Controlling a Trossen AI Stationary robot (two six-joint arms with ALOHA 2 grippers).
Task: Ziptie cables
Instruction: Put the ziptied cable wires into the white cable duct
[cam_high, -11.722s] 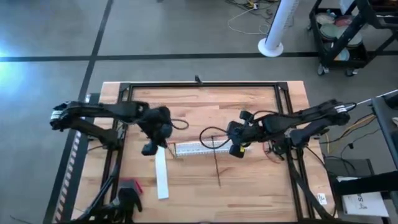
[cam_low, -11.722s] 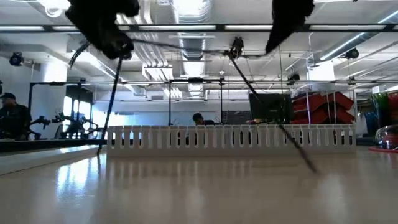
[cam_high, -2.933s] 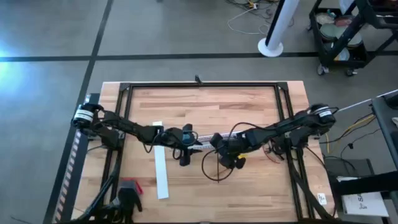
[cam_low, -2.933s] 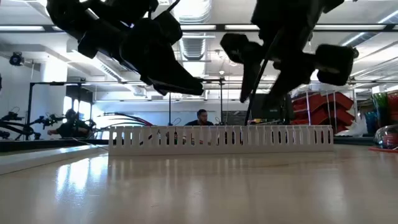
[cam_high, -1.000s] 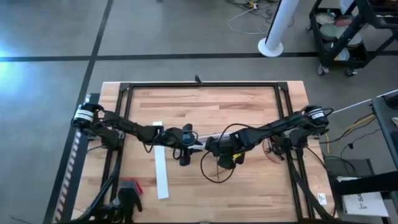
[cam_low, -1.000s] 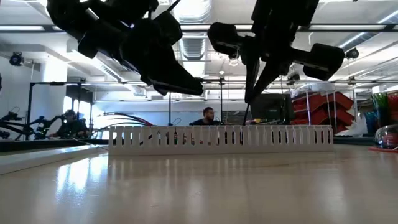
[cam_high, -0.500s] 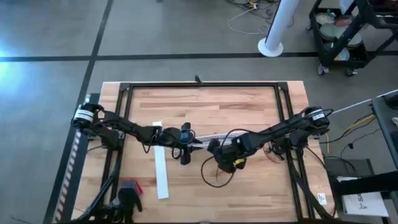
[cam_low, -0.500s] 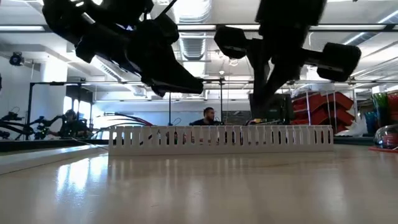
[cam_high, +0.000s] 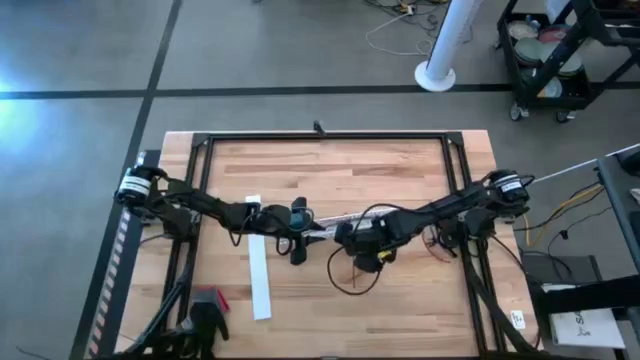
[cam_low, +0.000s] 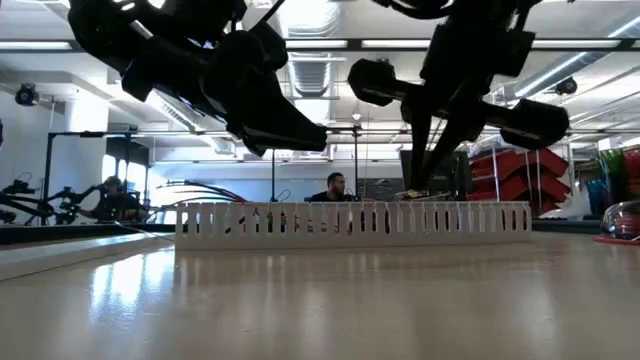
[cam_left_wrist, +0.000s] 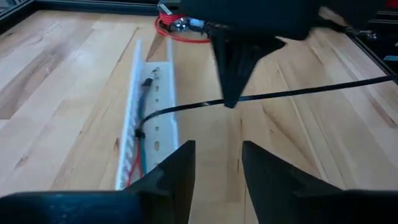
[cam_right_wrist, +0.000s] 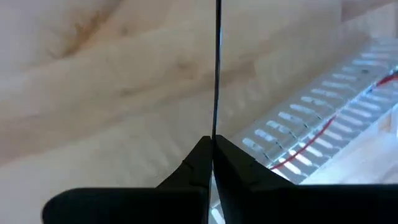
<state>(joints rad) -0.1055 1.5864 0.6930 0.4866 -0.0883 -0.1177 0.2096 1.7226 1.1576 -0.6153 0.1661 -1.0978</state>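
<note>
Beside the slotted duct (cam_high: 322, 229), right hand (cam_high: 352, 236) has shifted slightly right.

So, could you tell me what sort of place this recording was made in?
Probably a robotics lab or workshop: exposed ceiling ducts and strip lights overhead, a wooden workbench on a bare concrete floor, and a person seated at a monitor behind it.

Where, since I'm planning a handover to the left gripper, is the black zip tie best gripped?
Probably the short stretch of the zip tie between the slotted duct and the right gripper, which pinches it. The open left gripper faces it head-on, but the strap lies along its fingers' closing line, so roll the wrist first.
</note>
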